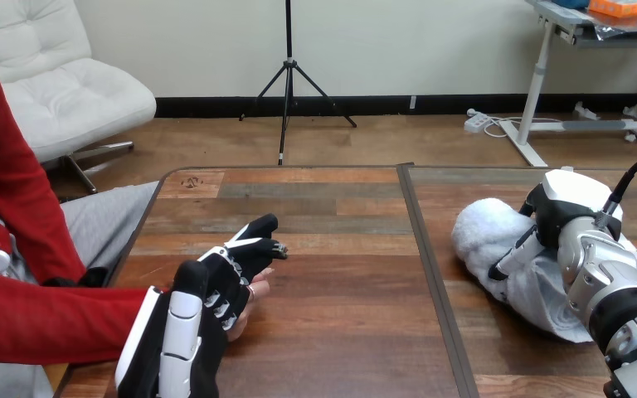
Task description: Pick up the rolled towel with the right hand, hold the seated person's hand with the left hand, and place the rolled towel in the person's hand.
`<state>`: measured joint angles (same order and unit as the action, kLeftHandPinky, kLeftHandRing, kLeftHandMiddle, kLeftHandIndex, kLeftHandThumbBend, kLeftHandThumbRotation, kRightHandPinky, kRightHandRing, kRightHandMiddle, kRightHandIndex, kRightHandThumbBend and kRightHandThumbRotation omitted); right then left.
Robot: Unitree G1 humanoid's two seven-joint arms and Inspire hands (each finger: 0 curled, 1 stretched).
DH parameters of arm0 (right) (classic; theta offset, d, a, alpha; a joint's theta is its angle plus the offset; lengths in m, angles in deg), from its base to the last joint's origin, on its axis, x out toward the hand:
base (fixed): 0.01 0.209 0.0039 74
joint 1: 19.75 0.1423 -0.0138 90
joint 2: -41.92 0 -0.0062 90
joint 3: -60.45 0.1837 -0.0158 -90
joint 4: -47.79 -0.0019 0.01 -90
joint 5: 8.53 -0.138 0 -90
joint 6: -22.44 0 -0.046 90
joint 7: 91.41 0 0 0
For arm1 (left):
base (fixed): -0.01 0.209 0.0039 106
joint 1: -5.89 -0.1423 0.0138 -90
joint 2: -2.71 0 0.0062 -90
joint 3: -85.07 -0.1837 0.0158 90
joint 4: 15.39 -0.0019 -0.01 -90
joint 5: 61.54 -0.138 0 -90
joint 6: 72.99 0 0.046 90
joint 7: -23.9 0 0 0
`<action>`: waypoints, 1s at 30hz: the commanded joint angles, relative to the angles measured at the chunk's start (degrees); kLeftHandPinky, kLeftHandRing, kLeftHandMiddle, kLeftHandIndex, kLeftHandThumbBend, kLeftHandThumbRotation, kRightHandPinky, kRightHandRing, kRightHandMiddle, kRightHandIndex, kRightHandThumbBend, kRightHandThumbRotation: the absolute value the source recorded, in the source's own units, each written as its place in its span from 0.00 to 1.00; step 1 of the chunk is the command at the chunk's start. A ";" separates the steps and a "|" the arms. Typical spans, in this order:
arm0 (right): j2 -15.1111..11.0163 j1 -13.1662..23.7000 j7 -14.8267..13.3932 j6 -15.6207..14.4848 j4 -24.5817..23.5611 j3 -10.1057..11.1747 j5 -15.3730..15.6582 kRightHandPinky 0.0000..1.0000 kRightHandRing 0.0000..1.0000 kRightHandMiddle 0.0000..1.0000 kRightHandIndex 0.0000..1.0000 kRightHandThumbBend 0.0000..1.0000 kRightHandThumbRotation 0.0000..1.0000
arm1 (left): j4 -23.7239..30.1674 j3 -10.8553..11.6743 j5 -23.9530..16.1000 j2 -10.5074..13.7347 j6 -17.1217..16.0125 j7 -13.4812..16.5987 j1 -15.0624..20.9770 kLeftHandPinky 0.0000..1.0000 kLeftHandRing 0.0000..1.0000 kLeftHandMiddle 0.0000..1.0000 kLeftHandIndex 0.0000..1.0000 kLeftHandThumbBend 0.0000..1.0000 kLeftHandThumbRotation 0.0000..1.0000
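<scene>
One towel [483, 235] under right robot hand [557, 214]

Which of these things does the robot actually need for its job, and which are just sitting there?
Job: rolled towel, right hand gripping it, left hand over the person's hand.
Just there: wooden table.

person's hand [260, 287]: mostly hidden under black-and-white left hand [203, 290], only a sliver shows at its right side. can't tell if the left hand grips it or just lies over it. red sleeve [41, 319] cut by left edge. white rolled cloth towel [479, 236]: right part hidden behind right hand [568, 207] and silver forearm [622, 303]; hold on it can't be judged. left hand's wrist end and that forearm cut off at bottom edge.
</scene>
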<state>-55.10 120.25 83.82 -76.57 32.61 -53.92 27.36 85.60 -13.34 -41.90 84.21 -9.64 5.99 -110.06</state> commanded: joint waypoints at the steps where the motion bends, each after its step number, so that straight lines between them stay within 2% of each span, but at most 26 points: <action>1: 0.72 -1.99 1.49 0.03 1.74 -1.07 0.50 0.31 0.44 0.54 0.64 1.00 0.13 | 1.23 0.93 0.31 -2.17 -1.83 -0.11 2.55 0.82 0.91 0.87 0.60 0.64 1.00; 7: 0.72 -2.09 1.61 -0.28 1.78 -1.43 0.91 0.33 0.46 0.57 0.62 1.00 0.10 | 1.58 1.14 0.63 -2.37 -1.38 0.32 2.41 0.77 0.90 0.86 0.59 0.65 0.99; 18: 0.61 -2.31 1.51 0.24 1.65 -1.51 0.96 0.39 0.51 0.60 0.56 0.96 0.01 | 1.33 1.57 0.82 -2.18 -1.87 0.23 2.61 0.76 0.89 0.86 0.59 0.64 0.98; 24: 0.46 -2.38 1.35 0.96 1.60 -1.52 0.92 0.38 0.49 0.57 0.59 0.91 0.00 | 1.18 1.77 0.58 -2.17 -2.07 0.33 2.77 0.76 0.89 0.86 0.58 0.64 0.99; 27: 0.39 -2.44 1.15 1.49 1.50 -1.21 0.57 0.34 0.44 0.52 0.61 0.86 0.00 | 1.20 1.80 0.39 -2.19 -2.13 0.46 2.72 0.76 0.89 0.86 0.58 0.64 0.99; 30: 0.31 -2.56 0.46 2.28 1.34 -0.57 -0.03 0.33 0.42 0.50 0.58 0.84 0.00 | 1.20 1.80 0.28 -2.28 -2.22 0.66 2.73 0.76 0.89 0.86 0.58 0.64 1.00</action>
<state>-55.36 120.20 83.80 -75.40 32.59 -54.20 27.58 85.60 -12.77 -41.72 84.21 -10.07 6.46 -110.05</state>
